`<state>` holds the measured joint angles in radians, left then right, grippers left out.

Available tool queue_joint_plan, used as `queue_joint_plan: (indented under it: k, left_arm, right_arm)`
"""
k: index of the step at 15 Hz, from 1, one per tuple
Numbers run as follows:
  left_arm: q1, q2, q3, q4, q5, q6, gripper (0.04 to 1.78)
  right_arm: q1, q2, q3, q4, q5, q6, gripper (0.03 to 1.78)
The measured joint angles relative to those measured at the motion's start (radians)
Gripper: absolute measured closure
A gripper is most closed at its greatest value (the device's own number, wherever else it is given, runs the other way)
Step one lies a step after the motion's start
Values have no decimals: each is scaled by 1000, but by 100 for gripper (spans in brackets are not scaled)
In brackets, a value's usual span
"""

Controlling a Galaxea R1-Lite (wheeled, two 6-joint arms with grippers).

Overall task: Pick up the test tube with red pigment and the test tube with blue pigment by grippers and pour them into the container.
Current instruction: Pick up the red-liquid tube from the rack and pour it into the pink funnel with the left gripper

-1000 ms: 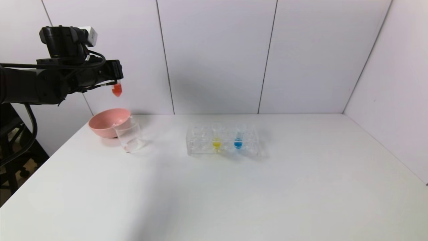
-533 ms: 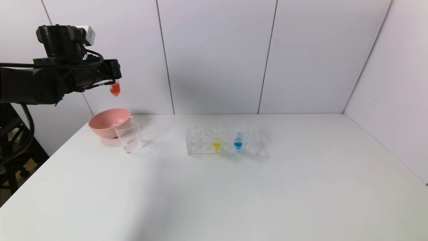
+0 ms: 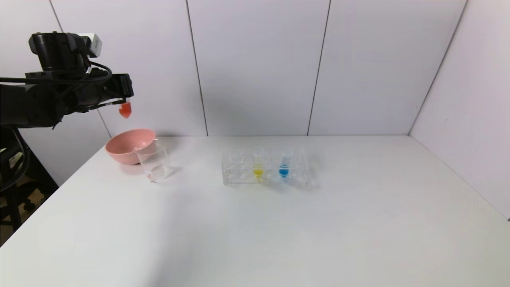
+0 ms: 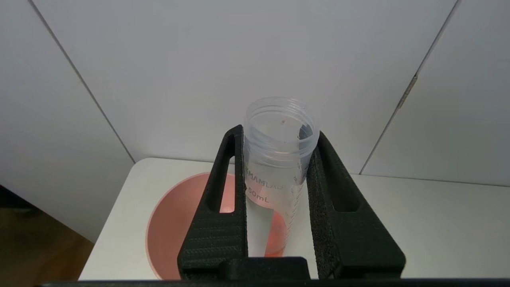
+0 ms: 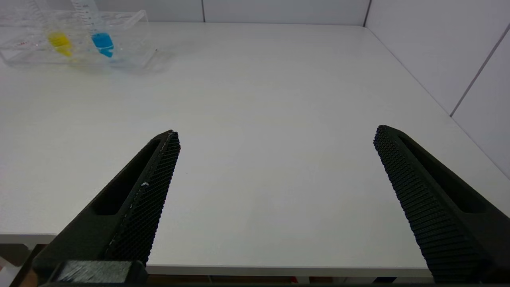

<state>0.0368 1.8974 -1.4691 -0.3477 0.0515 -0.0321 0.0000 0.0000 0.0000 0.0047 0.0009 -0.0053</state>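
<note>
The test tube with red pigment (image 3: 125, 110) is held upright in the left gripper (image 4: 277, 159), above the pink bowl (image 3: 128, 146). The container (image 3: 154, 164) is offset beside it; pigment could be spilled into the bowl. The right gripper (image 5: 275, 187) is spread wide.

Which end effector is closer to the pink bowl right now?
Left. The left end effector hangs in the air above the pink bowl, gripping the red test tube. The right end effector is open, low over the table's near right side, far off.

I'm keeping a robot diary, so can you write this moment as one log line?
left gripper: shut on red test tube, raised above pink bowl | right gripper: open, idle | blue test tube: in rack
</note>
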Motion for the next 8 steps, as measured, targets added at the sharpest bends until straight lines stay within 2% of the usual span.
queue_joint_plan:
  k: [8]
  left_arm:
    - [75,-63,153,-8,0,14,136]
  right_arm:
    - [0,0,0,0,0,0,4]
